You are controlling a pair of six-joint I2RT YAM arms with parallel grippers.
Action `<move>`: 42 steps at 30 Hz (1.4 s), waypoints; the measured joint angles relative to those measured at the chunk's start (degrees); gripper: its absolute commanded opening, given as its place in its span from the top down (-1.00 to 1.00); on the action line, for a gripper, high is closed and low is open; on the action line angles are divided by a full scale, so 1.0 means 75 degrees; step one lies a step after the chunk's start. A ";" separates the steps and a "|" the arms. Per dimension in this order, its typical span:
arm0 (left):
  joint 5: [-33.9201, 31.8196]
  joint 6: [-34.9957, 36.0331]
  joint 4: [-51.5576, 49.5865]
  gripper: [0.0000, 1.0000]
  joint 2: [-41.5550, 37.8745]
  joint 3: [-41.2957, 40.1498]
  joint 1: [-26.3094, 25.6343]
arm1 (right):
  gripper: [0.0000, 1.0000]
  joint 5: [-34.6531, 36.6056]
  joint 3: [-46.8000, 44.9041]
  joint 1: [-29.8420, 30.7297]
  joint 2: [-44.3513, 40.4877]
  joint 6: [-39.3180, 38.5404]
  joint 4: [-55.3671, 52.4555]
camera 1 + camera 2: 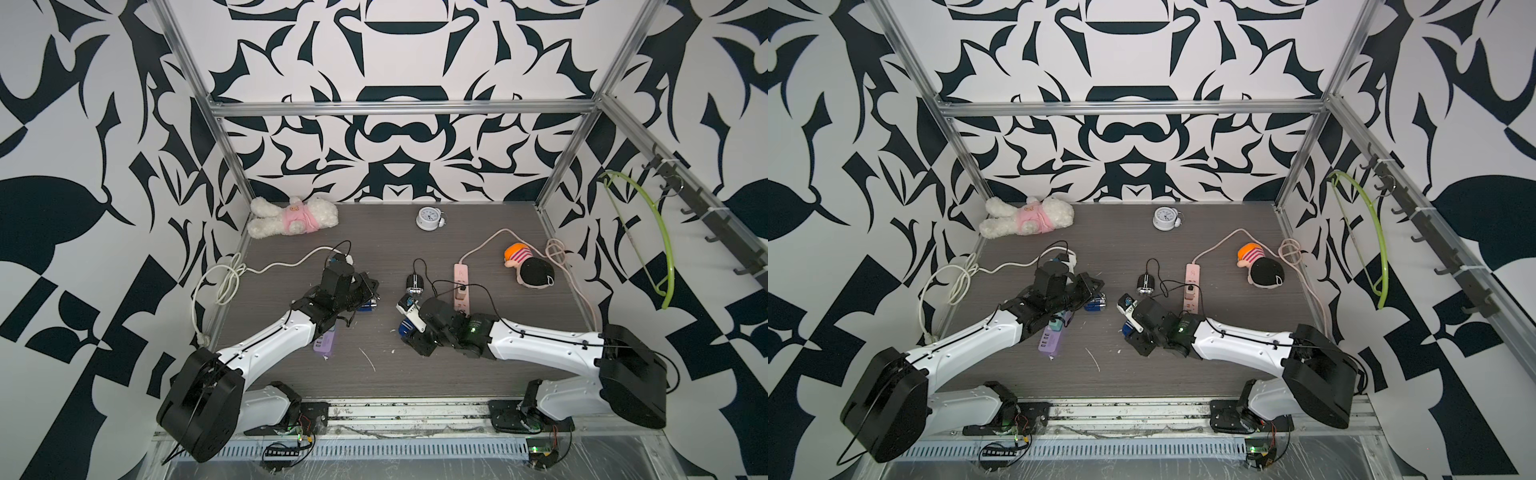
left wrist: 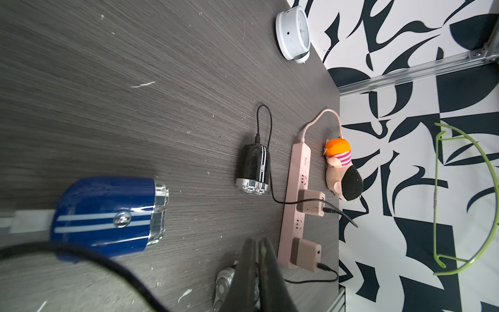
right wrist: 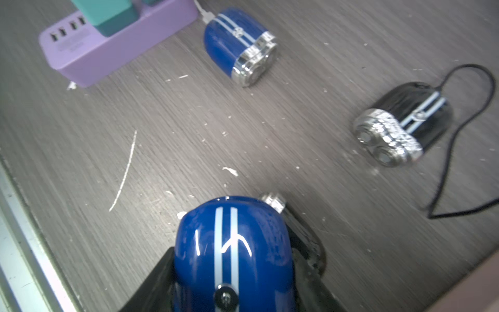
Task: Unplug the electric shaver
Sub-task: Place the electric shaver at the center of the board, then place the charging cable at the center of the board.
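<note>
A blue shaver is held between the half-spread jaws of the right pincer, near the middle of the table. A second blue shaver is seen beside the left pincer, which is fully closed and empty. A black shaver is wired to the pink power strip.

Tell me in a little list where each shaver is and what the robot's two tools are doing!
shavers: four, two blue, two black, one of them under the held blue shaver
right tool: shut on the held blue shaver
left tool: shut, seems empty
other blue shaver: on the table beside the purple power strip, white cable in its end
other black shaver: on the table, black cable runs to an adapter on the pink power strip
far end: teddy, clock, doll
</note>
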 measured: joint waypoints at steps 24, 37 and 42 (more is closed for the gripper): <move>0.0204 0.0781 -0.1425 1.00 -0.0472 0.0271 -0.0076 | 1.00 -0.0353 0.5898 -0.2448 0.5132 -0.0437 -0.1559; 0.0213 0.1204 -0.2031 1.00 -0.0513 0.0437 -0.0085 | 1.00 -0.0627 0.7764 -0.2789 0.6779 -0.0542 -0.2256; 0.0154 0.1349 -0.2314 1.00 -0.0641 0.0493 -0.0085 | 1.00 -0.0740 0.8157 -0.2847 0.7175 -0.0533 -0.2349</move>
